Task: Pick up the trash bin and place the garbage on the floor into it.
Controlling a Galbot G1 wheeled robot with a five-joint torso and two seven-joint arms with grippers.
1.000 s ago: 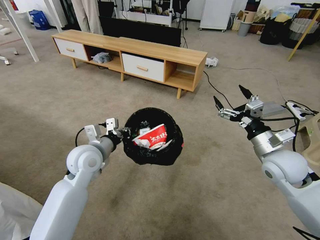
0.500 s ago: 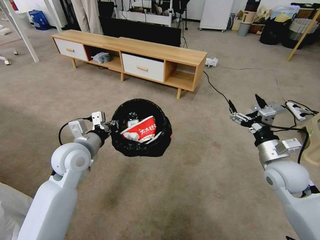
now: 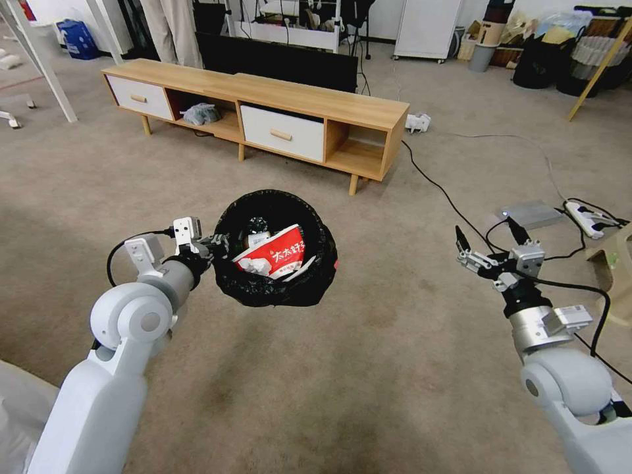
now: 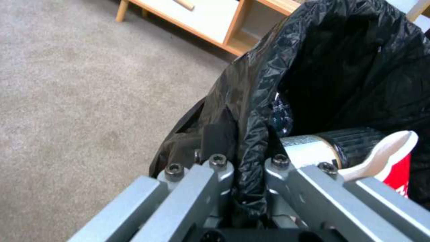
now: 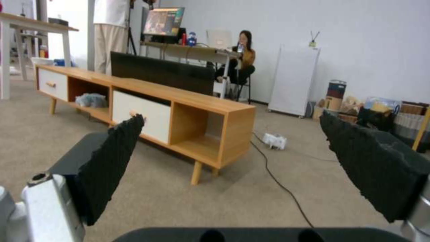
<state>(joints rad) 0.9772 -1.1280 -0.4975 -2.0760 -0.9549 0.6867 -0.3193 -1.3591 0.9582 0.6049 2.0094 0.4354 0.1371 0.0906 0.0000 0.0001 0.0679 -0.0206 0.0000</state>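
The left gripper is clamped on the left rim of the trash bin, holding it up above the floor in front of the robot, left of centre. In the left wrist view the fingers pinch a fold of the crinkled black bag that lines the bin, one finger outside the rim and one inside. The garbage lies inside the bin: a red-and-white wrapper printed with white characters rests tilted across the opening, with a dark-capped bottle and other small pieces half hidden beneath it. The right gripper hangs in the air well apart from the bin, over the carpet on the robot's right, its black padded fingers spread wide with nothing between them. Beyond the bin stands a low wooden TV cabinet with white drawers, and a black cable trails across the carpet toward a power strip near the right arm.
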